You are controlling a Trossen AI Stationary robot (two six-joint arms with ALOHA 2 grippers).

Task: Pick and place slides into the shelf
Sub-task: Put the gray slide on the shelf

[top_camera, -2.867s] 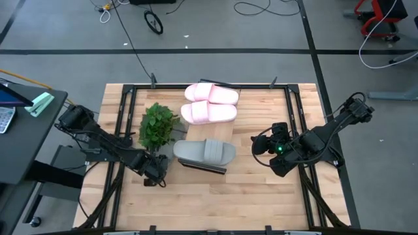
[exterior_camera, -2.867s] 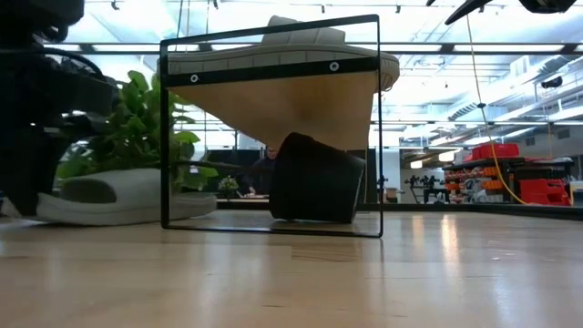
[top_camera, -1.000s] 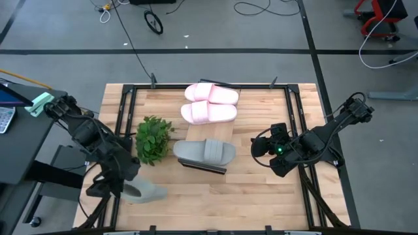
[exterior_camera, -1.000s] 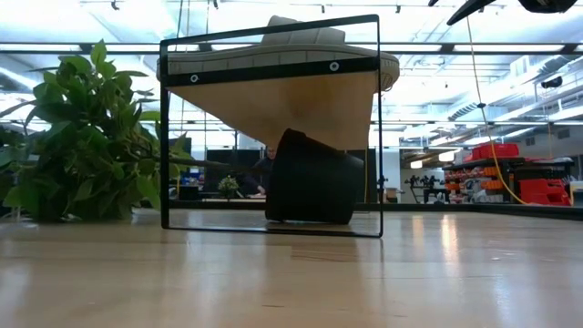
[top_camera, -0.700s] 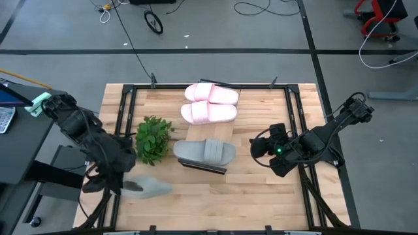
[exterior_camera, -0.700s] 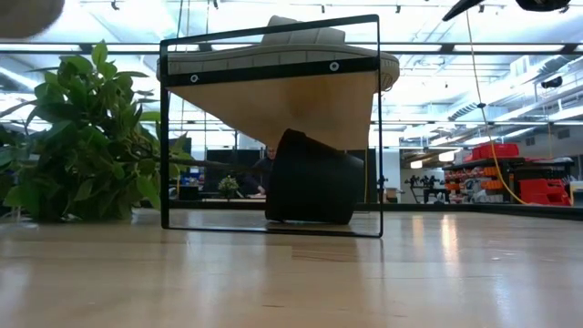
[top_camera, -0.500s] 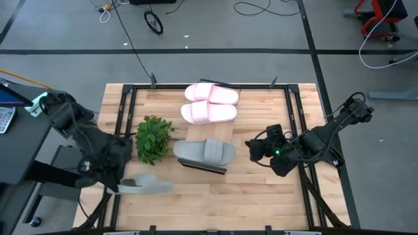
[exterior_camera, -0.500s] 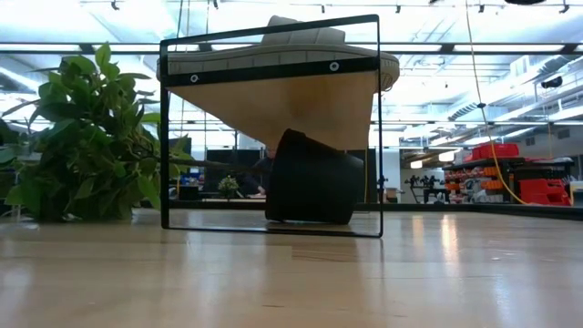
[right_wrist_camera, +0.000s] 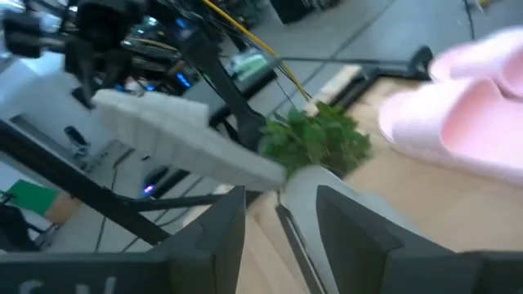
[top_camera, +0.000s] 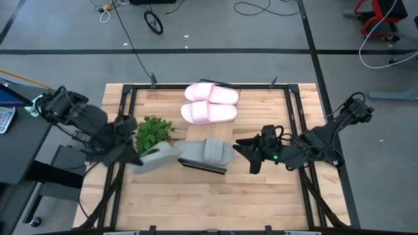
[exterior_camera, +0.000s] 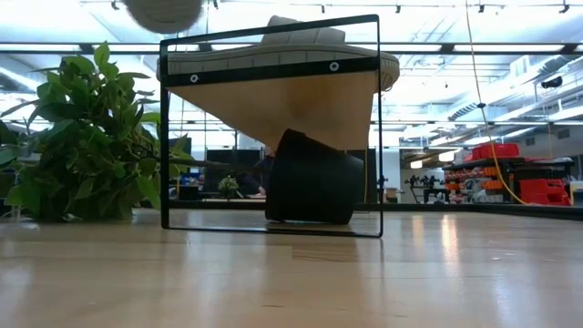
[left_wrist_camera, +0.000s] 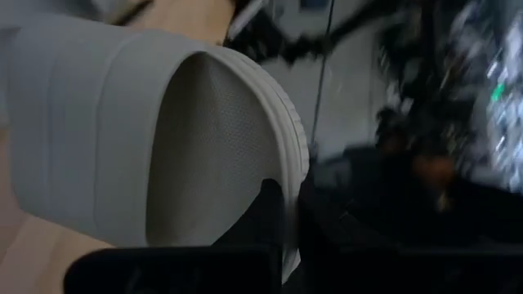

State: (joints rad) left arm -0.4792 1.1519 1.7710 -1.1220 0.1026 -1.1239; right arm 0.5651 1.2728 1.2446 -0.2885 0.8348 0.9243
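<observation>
My left gripper (top_camera: 135,157) is shut on a grey slide (top_camera: 159,155) and carries it in the air between the plant and the shelf's near end; its rounded end (exterior_camera: 165,11) pokes into the top of the low view. The shelf (top_camera: 219,133) bears two pink slides (top_camera: 211,94) (top_camera: 208,113) and a second grey slide (top_camera: 206,151), all resting on their soles. My right gripper (top_camera: 243,155) is open, level and pointing at the shelved grey slide (right_wrist_camera: 304,184) from the table's right, touching nothing. My left gripper pinches the grey slide at one end of its footbed (left_wrist_camera: 245,192), behind the wide band (left_wrist_camera: 73,131). One finger (left_wrist_camera: 274,216) lies on the textured footbed; the other is against the sole's outer side. The slide is lifted clear and sticks out from the fingers toward the shelf, roughly level.
A leafy green plant (top_camera: 152,132) stands on the table just left of the shelf, close behind the carried slide. A black metal frame (top_camera: 124,98) rims the table. Bare wood lies along the near edge (top_camera: 215,202) and to the shelf's right.
My left gripper has carried the grey slide up from near the table's near-left corner, toward the far edge and rightward, to beside the shelf, and swung it round. It now hangs high enough to enter the low view's top. My right gripper has reached left toward the shelf.
</observation>
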